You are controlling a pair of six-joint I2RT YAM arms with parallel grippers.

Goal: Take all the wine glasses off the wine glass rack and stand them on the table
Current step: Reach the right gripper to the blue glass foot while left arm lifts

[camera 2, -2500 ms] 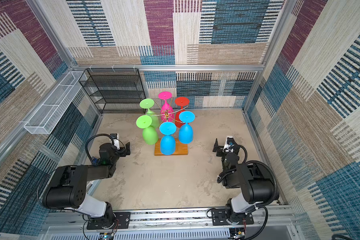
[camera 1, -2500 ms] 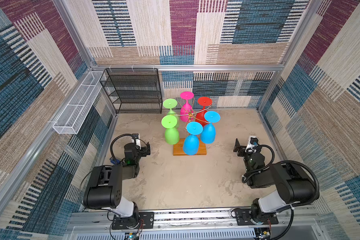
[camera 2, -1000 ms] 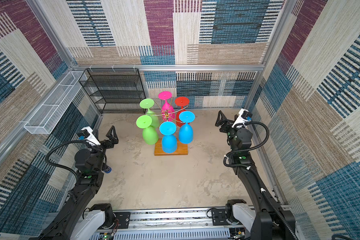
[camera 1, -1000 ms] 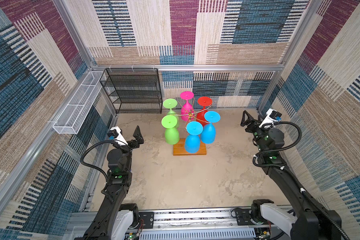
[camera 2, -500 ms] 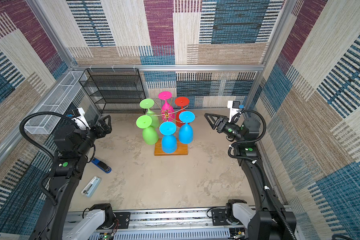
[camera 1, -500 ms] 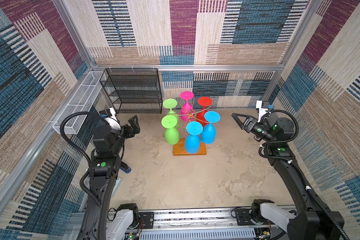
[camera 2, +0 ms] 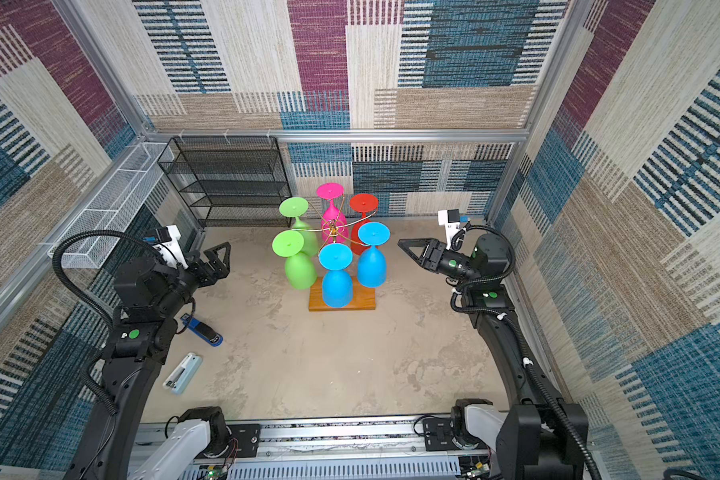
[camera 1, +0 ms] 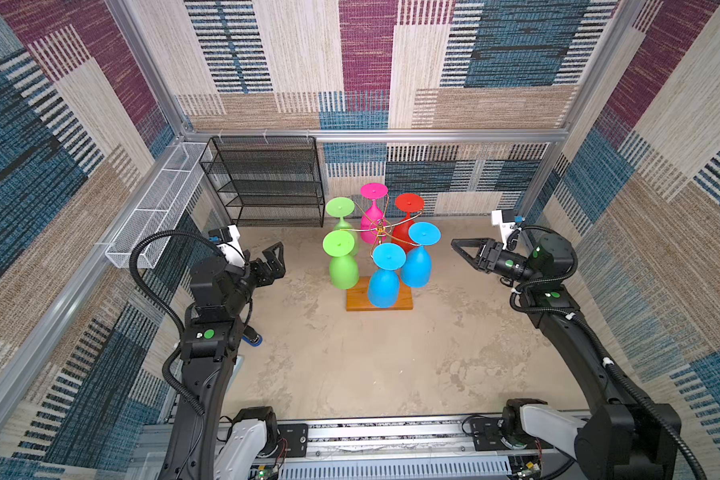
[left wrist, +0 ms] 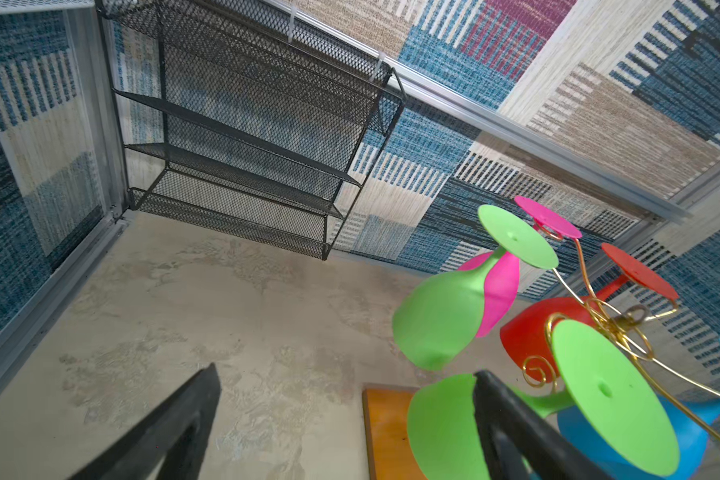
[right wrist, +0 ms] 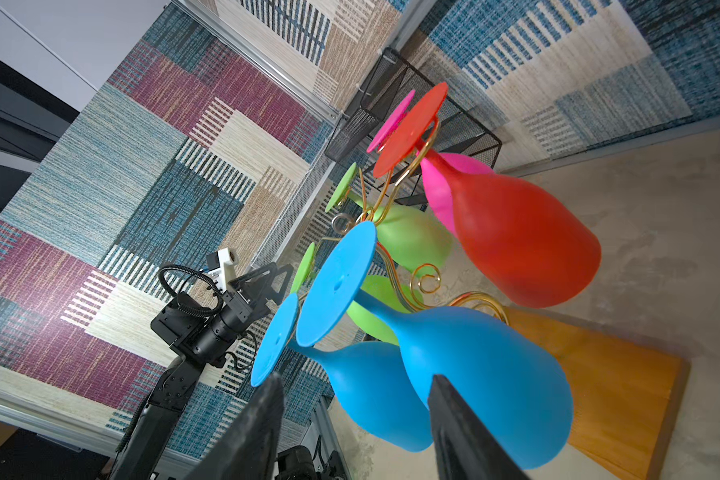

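**A:** Looking at the wine glass rack [camera 1: 356, 300], where do the grippers sit?

**B:** The right gripper [camera 1: 454, 242] hovers to the rack's right. It points at the nearer blue wine glass [camera 1: 416, 266], close but with a clear gap. Its jaws stand apart with nothing between them. The left gripper [camera 1: 273, 258] hangs to the rack's left, somewhat farther off, facing the front green wine glass [camera 1: 343, 270]. Its fingers are spread wide and empty.

**A:** And the glasses?

**B:** All six hang upside down from the gold arms: two green, two blue, a pink wine glass [camera 1: 371, 224] and a red wine glass [camera 1: 400, 237].

**A:** What has changed?

**B:** A couple of seconds ago both arms sat folded low, well away from the rack. They have since risen and swung in toward it.

**A:** Anything hard to see?

**B:** The bowls hide the rack's post. In the left wrist view a finger [left wrist: 512, 432] covers part of the green bowl. A blue stapler [camera 2: 203, 333] lies left of the rack, and in a top view the left arm mostly hides it.
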